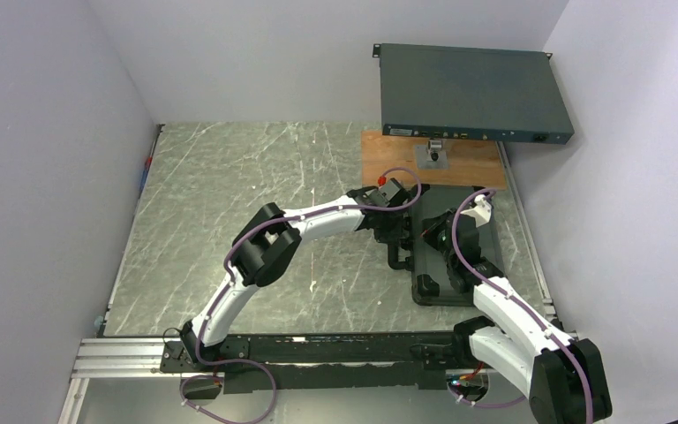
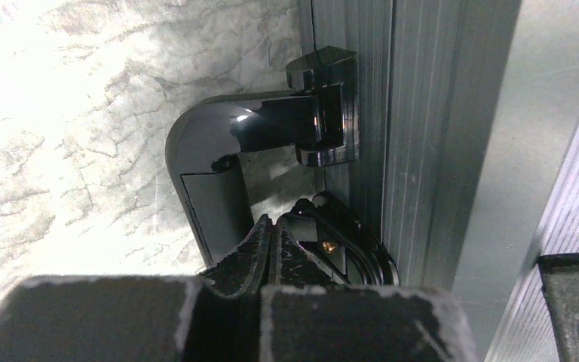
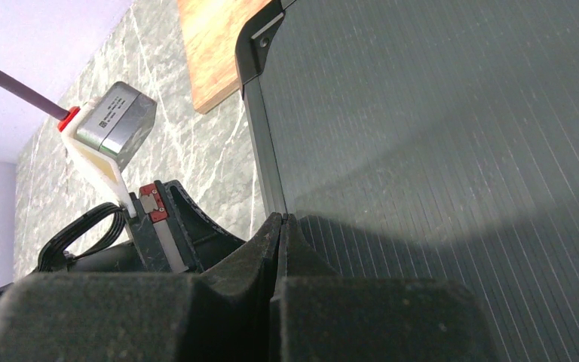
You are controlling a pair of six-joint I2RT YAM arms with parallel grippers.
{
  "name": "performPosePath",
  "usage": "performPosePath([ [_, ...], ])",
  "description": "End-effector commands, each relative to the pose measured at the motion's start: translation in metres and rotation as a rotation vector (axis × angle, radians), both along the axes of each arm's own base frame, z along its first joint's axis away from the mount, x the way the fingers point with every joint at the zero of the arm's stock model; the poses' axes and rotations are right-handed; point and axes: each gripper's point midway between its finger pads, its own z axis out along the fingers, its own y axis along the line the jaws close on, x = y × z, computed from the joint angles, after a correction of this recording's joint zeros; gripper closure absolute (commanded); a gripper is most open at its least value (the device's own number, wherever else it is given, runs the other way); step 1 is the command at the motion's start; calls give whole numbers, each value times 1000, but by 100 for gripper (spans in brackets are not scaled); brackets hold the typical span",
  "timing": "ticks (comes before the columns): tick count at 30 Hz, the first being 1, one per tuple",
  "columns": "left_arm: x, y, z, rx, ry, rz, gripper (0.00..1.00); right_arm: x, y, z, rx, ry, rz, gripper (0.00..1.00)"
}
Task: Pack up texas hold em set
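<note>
Black, ribbed, hard-shelled case of the Texas hold 'em set (image 1: 430, 265) lies flat on the grey marbled table (image 1: 229, 194), just in front of the brown wooden board (image 1: 459, 163). Its lid is down, so chips, cards and dice are hidden. The glossy black carrying handle (image 2: 219, 151) projects from the case's left edge, towards the open table.

Left gripper (image 2: 274, 222): fingers pressed together with nothing between them, tips low beside the lower mount of the handle and close to the case's ribbed side wall (image 2: 422, 113). This placement suggests work on the handle edge, probably pushing a catch home. No catch can be made out clearly.

Right gripper (image 3: 282, 220): fingers likewise together and empty, poised at the ribbed lid (image 3: 437, 151) near its left rim. It probably bears down so the lid cannot spring up, though contact cannot be confirmed.

Packing appears nearly complete, with fastening likely the remaining step. The large dark flat rack-mount box (image 1: 472, 93) stands apart, beyond the board.
</note>
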Motion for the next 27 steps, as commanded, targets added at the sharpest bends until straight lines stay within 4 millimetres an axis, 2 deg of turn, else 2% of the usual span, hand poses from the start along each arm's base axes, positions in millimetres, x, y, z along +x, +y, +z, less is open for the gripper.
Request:
performPosePath([
  [1,-19,-16,-35,-9,59,-50,100,-68,-4,-89,-89,378,88,100],
  [16,-32,-45,-31,-182,110,-143,100,-69,-4,-94,-93,407,89,100],
  [27,-45,-50,-40,-252,149,-211,100,-71,-3,-96,-85,423,100,100],
])
